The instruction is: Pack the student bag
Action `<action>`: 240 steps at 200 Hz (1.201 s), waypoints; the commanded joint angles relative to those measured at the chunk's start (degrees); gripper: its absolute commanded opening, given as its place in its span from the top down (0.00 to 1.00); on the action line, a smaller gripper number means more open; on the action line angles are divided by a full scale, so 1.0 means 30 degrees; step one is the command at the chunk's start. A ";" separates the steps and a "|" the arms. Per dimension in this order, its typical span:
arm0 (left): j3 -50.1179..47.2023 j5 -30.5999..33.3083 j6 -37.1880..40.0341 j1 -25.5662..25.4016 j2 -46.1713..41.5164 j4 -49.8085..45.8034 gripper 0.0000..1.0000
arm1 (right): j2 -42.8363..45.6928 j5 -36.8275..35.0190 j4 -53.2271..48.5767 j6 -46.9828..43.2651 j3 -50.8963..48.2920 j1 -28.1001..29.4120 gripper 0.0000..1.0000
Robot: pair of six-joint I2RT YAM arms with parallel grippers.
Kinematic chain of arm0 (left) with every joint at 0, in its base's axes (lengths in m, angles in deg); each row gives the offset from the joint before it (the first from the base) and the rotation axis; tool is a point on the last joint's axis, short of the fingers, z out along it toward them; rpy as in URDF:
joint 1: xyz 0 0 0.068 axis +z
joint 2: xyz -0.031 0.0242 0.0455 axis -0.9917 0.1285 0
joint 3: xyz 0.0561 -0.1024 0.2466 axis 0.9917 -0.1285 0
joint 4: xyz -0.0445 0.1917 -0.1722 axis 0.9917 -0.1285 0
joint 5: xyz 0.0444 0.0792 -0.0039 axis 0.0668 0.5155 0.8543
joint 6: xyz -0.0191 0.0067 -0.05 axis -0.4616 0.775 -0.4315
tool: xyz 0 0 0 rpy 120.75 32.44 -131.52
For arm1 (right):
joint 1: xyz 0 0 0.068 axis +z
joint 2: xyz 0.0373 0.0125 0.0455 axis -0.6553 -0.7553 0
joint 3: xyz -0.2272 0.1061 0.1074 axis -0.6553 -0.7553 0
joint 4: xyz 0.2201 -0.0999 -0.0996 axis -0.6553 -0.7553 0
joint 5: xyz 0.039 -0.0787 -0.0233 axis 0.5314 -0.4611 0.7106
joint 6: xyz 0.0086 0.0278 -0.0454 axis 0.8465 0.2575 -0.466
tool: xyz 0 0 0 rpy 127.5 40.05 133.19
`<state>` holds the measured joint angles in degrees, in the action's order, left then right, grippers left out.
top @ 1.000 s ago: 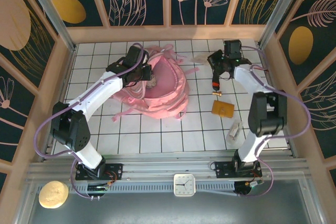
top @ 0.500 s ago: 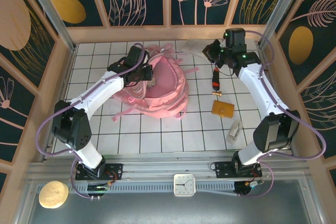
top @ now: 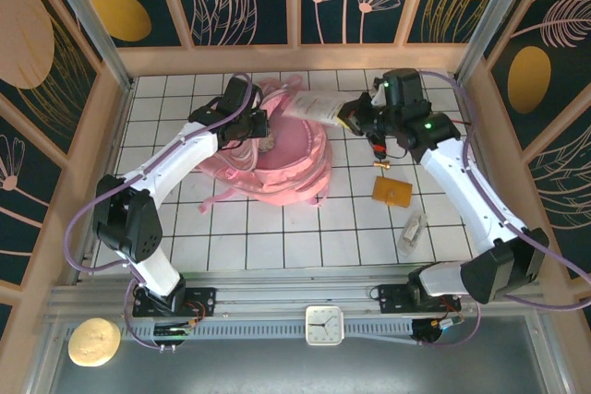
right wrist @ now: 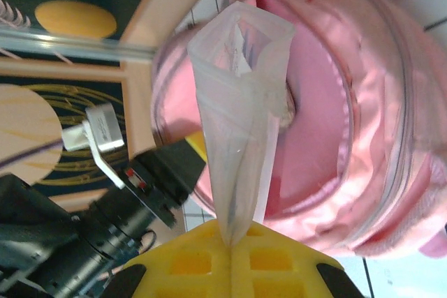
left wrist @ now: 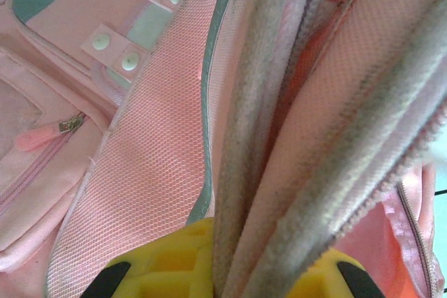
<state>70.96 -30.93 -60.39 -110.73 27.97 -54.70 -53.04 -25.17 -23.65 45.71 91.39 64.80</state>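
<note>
Left gripper (top: 258,128) pinches gaping pink student bag (top: 288,161), right gripper (top: 350,115) clamps clear pouch (top: 309,106)

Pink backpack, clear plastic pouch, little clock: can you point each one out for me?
pink backpack (top: 288,161), top view, its pink body.
clear plastic pouch (right wrist: 241,123), right wrist view, halfway along it.
clock (top: 324,325), top view, its face.

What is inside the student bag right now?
Through the student bag mouth: pink lining and one small tan item. The clear pouch, held by the right gripper, covers part; deeper folds hide the rest.
</note>
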 commanded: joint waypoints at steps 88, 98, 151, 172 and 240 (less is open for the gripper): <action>0.0834 -0.1129 -0.1246 0.0174 -0.1487 0.0998 1.00 | -0.2272 0.2422 0.7958 0.2548 -0.3623 0.1884 1.00; 0.0591 -0.1429 -0.1409 0.0174 -0.1630 0.1175 1.00 | -0.2906 0.2596 0.8648 0.2571 -0.3550 0.1891 1.00; 0.0251 -0.2957 -0.1897 0.0174 -0.1907 0.2099 1.00 | -0.6849 0.4054 1.0735 0.2486 -0.2996 0.2031 1.00; 0.0267 -0.3944 -0.1868 0.0174 -0.1792 0.2672 1.00 | -0.8312 0.4484 1.0847 0.2338 -0.2400 0.2126 1.00; -0.0023 -0.4606 -0.1717 0.0174 -0.1098 0.2976 1.00 | -1.1341 0.6128 0.6940 0.0347 0.0788 0.2010 0.72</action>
<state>69.99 -41.19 -64.69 -110.12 25.78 -52.99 -86.55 -9.50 4.37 50.49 90.06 70.62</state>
